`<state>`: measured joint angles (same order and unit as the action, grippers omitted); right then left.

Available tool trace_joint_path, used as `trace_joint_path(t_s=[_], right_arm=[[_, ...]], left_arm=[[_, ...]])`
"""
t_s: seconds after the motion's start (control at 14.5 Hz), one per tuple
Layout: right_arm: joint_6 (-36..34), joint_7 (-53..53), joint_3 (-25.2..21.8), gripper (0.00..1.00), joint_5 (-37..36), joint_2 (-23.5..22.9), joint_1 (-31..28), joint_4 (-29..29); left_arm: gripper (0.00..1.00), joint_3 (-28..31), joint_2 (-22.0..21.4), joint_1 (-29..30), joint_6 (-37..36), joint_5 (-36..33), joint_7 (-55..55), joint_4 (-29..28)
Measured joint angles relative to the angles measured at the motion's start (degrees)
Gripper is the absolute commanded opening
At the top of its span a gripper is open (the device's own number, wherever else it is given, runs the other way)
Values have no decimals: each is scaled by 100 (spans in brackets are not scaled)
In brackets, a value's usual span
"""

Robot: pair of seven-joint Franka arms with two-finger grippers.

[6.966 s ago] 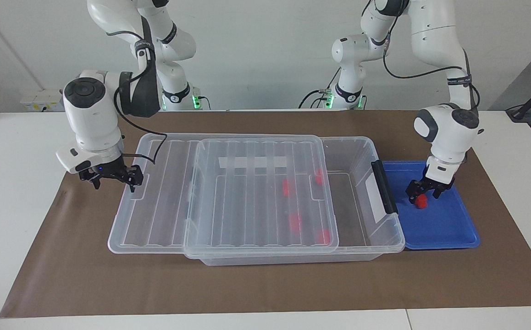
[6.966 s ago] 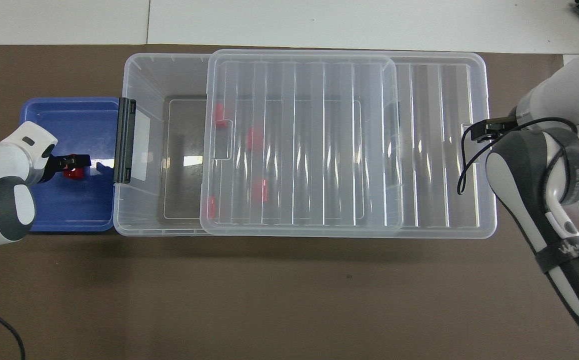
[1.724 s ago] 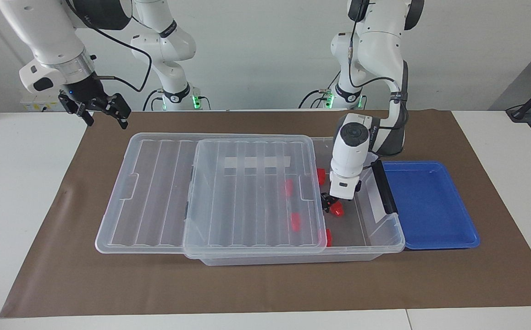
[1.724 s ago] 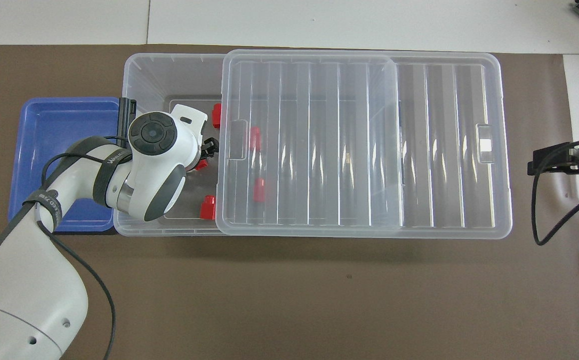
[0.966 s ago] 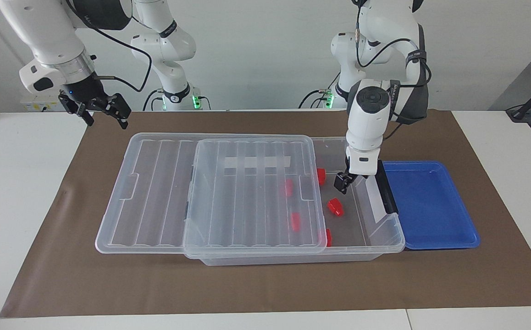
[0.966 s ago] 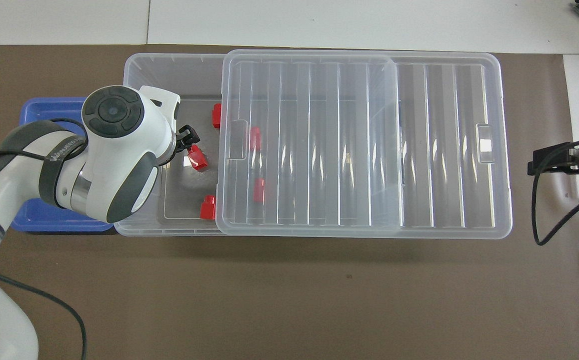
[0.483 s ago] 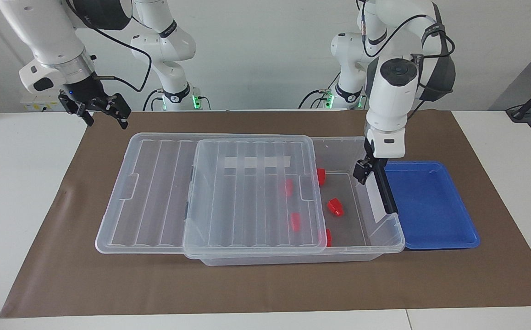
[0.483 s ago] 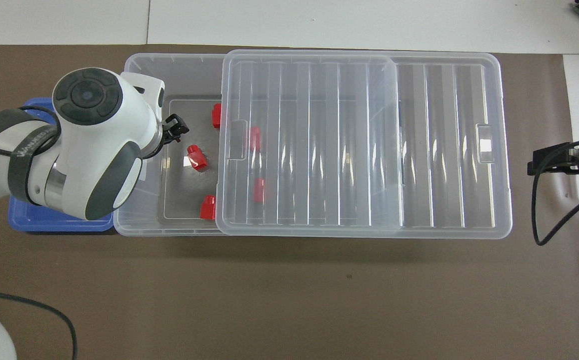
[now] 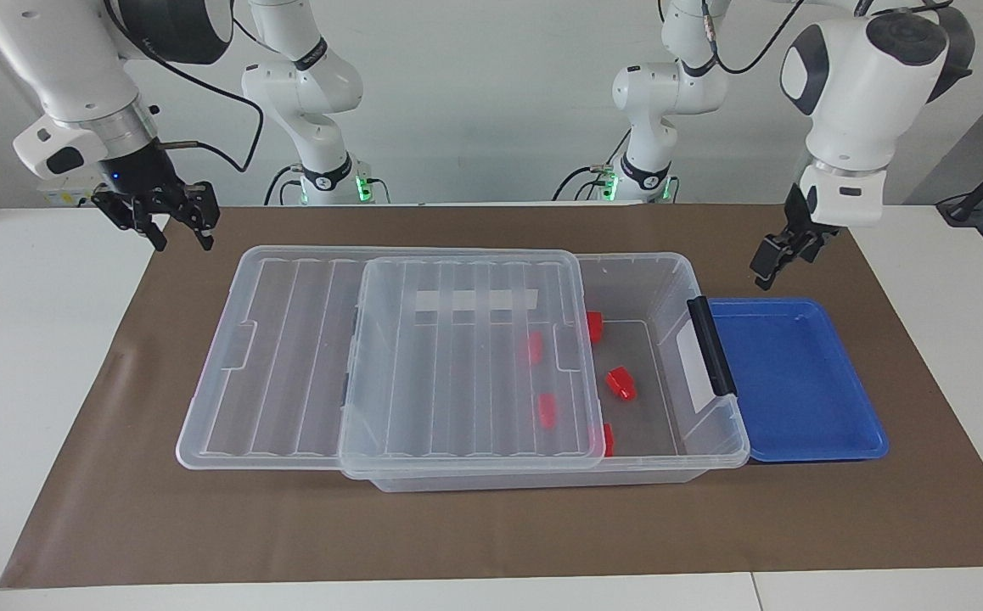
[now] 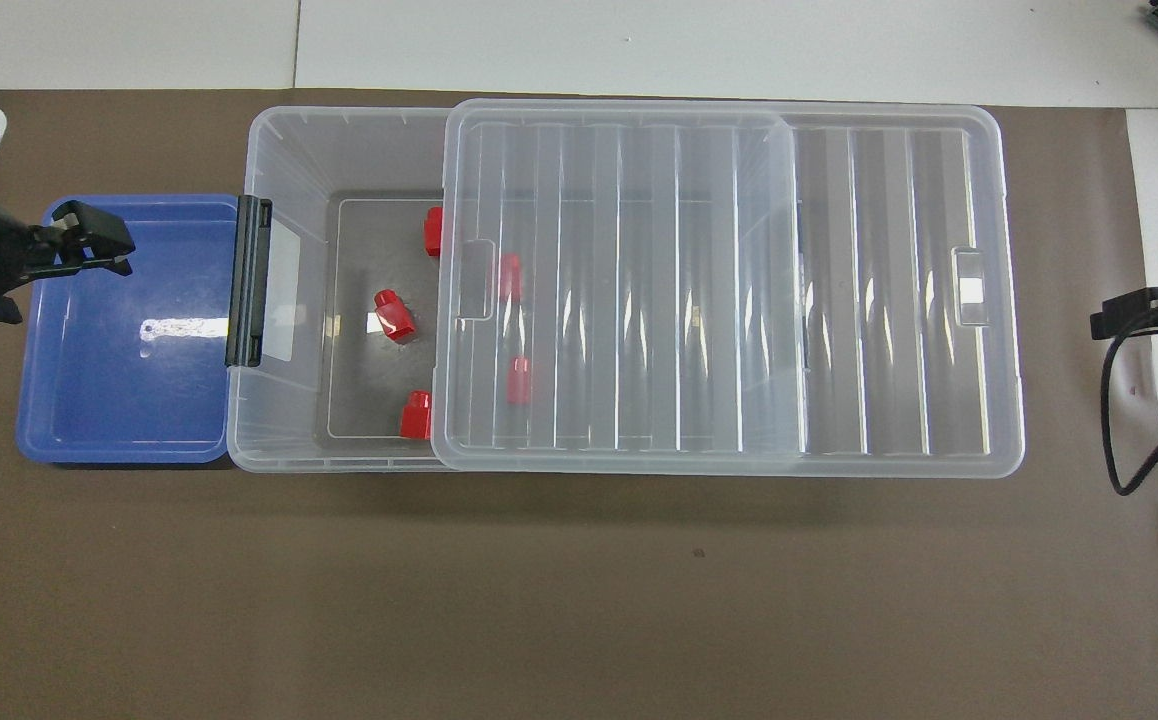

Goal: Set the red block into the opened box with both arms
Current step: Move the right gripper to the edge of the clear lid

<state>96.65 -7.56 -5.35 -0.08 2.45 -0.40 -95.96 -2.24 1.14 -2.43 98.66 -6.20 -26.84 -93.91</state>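
Left fingers (image 9: 776, 261) spread over blue tray (image 9: 797, 441); lid (image 9: 390, 356) half-covering box (image 9: 716, 441)

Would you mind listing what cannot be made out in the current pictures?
- Blocks under the lid: both views, the ribbed plastic blurs them; their shape is unclear.
- Right gripper: overhead view, cut off by the edge.
- Left gripper: overhead view, its arm is cut off by the edge.
- Label on the box: both views, any text is too small.

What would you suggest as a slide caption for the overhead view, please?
Five red blocks lie in the half-open box; blue tray empty.
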Motion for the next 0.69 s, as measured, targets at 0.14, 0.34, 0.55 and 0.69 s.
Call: trace_joint_path(t_s=[0.14, 0.34, 0.55, 0.69], right_arm=[[325, -499, -7, 0, 0, -106, -158, -117], [1007, -1471, -12, 0, 174, -500, -430, -228], [1630, -1907, -11, 0, 204, -997, -509, -241], [1987, -1928, 38, 0, 206, -1298, -487, -241]], left_arm=[[100, 0, -89, 138, -115, 17, 571, -2], [100, -28, -102, 148, -141, 20, 915, -16], [100, -42, -102, 148, -151, 20, 1341, -23], [100, -40, -102, 150, -158, 20, 1568, -27]])
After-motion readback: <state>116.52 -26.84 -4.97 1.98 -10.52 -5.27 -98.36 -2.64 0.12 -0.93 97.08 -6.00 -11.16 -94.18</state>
